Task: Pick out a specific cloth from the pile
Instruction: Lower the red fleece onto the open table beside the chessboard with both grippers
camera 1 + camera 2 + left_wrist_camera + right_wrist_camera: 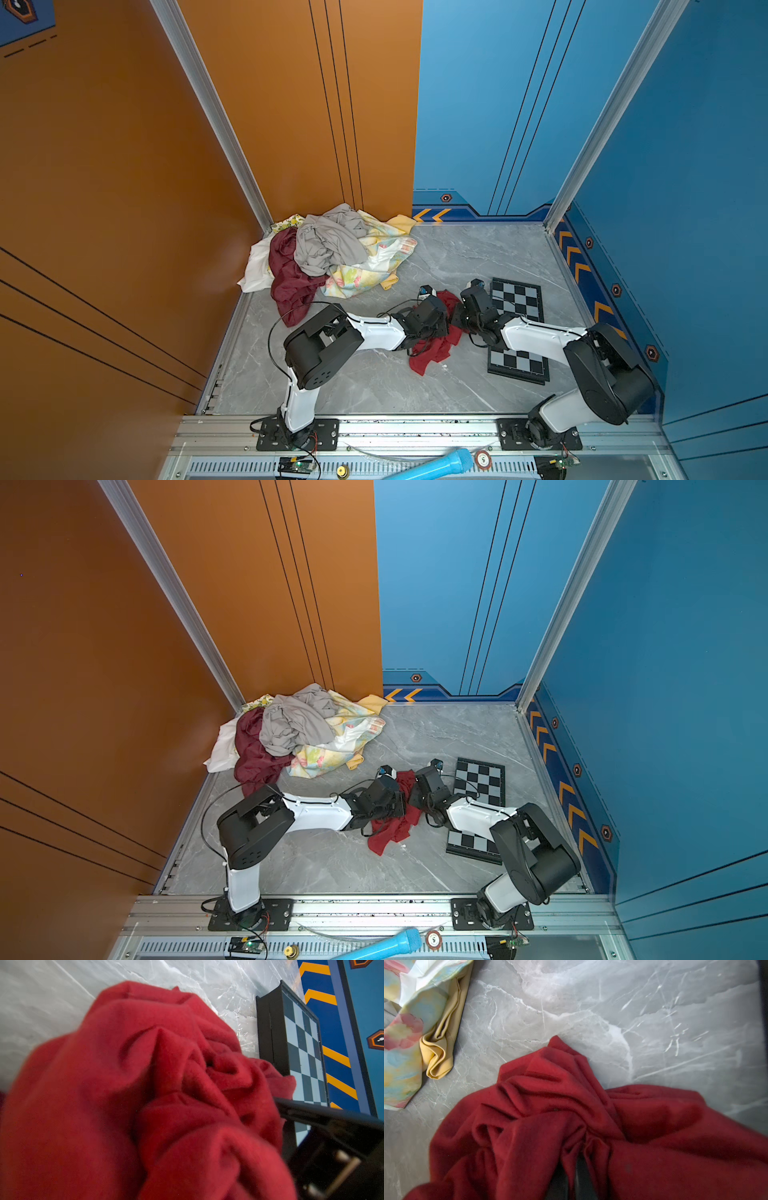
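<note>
Bright red, fine-knit soft cloth [145,1095]: fills most of the left wrist view, bunched in deep folds. It lies crumpled on the grey marble-patterned desk [374,382], mid-desk, well apart from the pile and just beside the chessboard; seen in both top views [432,353] [390,833].

Left tool [444,321]: pressed into the cloth from the left. Its fingers are buried under red fabric, jaws fully closed with the cloth gathered in them.

Right tool [458,319]: meets the cloth from the opposite side. In the right wrist view [578,1176] the red folds [591,1115] pinch together into its closed jaws.

Pile [332,245]: heap of mixed cloths in the far left corner against the orange wall.
- crumpled grey cloth [328,241], on top
- dark maroon shiny cloth [286,274], trailing toward the left arm
- white cloth [257,266], at the wall side
- pastel floral print cloth [402,1053]
- folded yellow cloth [440,1049], at the heap's near edge

Black-framed chessboard with grey and black squares [517,299]: flat on the desk, partly under the right arm; also in the left wrist view [301,1053].

Sky-blue microphone-shaped object [432,465]: lies in front of the aluminium rail [415,428].
</note>
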Robot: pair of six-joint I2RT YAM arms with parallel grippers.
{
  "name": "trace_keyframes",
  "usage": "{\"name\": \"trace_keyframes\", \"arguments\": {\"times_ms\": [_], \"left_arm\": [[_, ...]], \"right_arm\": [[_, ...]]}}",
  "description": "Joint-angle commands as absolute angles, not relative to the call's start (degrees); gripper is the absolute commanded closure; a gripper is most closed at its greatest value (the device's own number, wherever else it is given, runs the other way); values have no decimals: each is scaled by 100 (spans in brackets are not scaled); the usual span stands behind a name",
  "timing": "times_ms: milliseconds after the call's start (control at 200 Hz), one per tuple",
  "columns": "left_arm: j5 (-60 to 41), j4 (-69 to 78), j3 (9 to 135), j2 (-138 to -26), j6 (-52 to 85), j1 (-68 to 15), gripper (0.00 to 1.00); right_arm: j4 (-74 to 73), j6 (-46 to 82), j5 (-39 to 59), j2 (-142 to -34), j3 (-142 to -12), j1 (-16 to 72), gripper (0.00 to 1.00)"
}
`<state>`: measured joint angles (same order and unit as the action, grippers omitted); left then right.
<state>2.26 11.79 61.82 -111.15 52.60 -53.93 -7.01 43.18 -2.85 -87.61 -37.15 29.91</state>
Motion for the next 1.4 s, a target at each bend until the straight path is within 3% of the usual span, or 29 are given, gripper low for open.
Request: {"name": "trace_keyframes", "arguments": {"times_ms": [0, 85, 265, 536, 966, 1392], "left_arm": [[-197, 442, 6422, -11137, 5159, -5396, 100], [-184, 112, 6487, -10998, 4942, -5396, 99], [-140, -565, 6618, -10666, 4434, -5379, 51], [-180, -1028, 6707, -10122, 3800, -5392, 28], [-835, -1028, 6517, -9608, 3134, -5357, 20], [-1250, -1165, 5003, -7644, 2935, -4502, 18]], "right_arm": [[-456, 4384, -42, -8931, -3709, 2947, 100], [-338, 4333, -67, -8831, -3713, 2912, 98], [-31, 4223, -222, -8442, -3731, 2870, 82], [640, 3893, -316, -7511, -3934, 2705, 57], [1127, 3312, -97, -6747, -4352, 2427, 32], [1221, 2755, -235, -7636, -5001, 3185, 32]]}}
